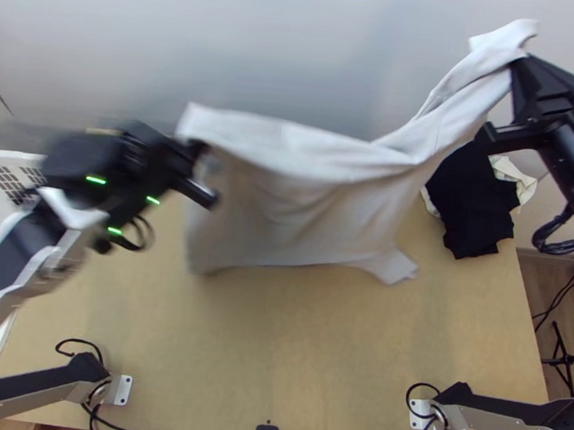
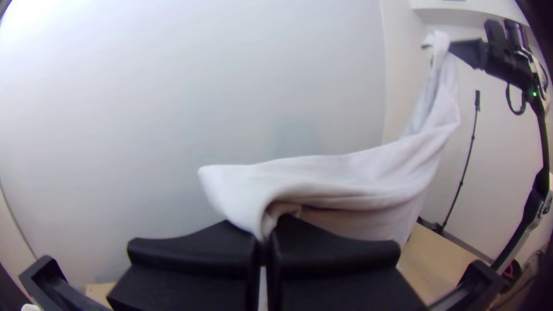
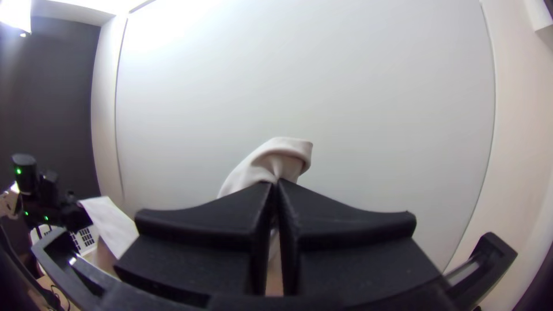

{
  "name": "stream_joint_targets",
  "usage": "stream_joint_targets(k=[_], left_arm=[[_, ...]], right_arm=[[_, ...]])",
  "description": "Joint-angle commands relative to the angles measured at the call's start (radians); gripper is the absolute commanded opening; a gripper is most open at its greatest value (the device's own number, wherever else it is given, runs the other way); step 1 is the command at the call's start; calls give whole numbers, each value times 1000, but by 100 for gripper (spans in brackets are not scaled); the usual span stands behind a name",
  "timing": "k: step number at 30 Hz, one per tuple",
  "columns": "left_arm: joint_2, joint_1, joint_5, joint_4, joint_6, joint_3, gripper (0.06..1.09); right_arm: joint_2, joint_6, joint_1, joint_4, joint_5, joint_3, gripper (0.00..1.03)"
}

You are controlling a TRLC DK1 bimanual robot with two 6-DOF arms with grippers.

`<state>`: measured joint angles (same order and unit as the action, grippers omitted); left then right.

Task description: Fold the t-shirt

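Shirt (image 1: 300, 156) hangs over the worktop (image 1: 300, 337), pinched in my left claw (image 2: 264, 237) and right claw (image 3: 275, 185), right end higher. I should level both grips, ease out the sag, then lay the bottom edge down first.

No legible text, labels, brands, numbers or signs.
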<state>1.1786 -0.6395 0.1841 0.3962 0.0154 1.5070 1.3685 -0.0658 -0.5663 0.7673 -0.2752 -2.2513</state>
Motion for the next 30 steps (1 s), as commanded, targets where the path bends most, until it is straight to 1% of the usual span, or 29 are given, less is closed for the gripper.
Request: stream_joint_targets(k=[1,3,5,8,11,16,19,22,26,30], left_arm=[[-53,184,3,29,55,153,9],[-59,230,2,23,60,174,9],[-70,242,18,23,60,182,9],[-99,253,49,16,58,179,9],[-128,253,63,13,57,171,9],[-175,247,66,12,61,134,9],[-191,242,64,9,63,131,9],[-201,239,64,9,63,127,9],[-234,235,64,-17,61,111,9],[-298,235,66,-60,64,75,9]], right_arm=[[-6,-95,5,-17,-91,-19,3],[-5,-121,25,-13,-122,-4,3],[-5,-127,45,-11,-136,13,3],[-2,-143,46,-14,-186,13,3],[-2,-173,45,-16,-211,10,3],[-20,-186,23,12,-214,10,3],[-52,-198,-67,10,-214,13,3],[-68,-213,-96,17,-214,10,3],[-103,-209,-124,33,-216,4,3],[-164,-166,-122,33,-214,2,3]])
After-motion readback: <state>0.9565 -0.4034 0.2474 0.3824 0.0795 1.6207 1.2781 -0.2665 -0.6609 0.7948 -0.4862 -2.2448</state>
